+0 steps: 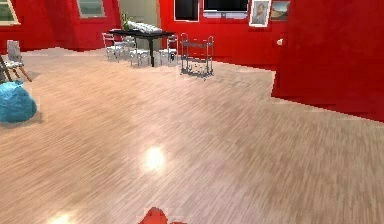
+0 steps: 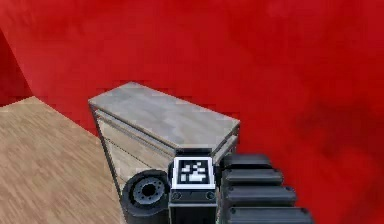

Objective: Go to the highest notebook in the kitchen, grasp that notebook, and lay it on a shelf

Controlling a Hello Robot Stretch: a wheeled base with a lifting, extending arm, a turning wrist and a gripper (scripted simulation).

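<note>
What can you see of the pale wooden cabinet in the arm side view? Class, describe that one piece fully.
The cabinet is a low, boxy unit of pale, greyish wood with a flat, lighter top. One corner points toward the camera, so two side faces show. The face on the picture's left has horizontal lines like drawer fronts. It stands upright on the wood floor, close against the red wall. Whether it touches the wall cannot be told. Its lower right part is hidden behind the robot's arm.

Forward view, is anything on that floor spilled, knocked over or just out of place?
Nothing is spilled or toppled. The table, chairs and wire cart stand upright. The red thing at the bottom edge is not lying on the floor; I cannot tell what it is.
</note>
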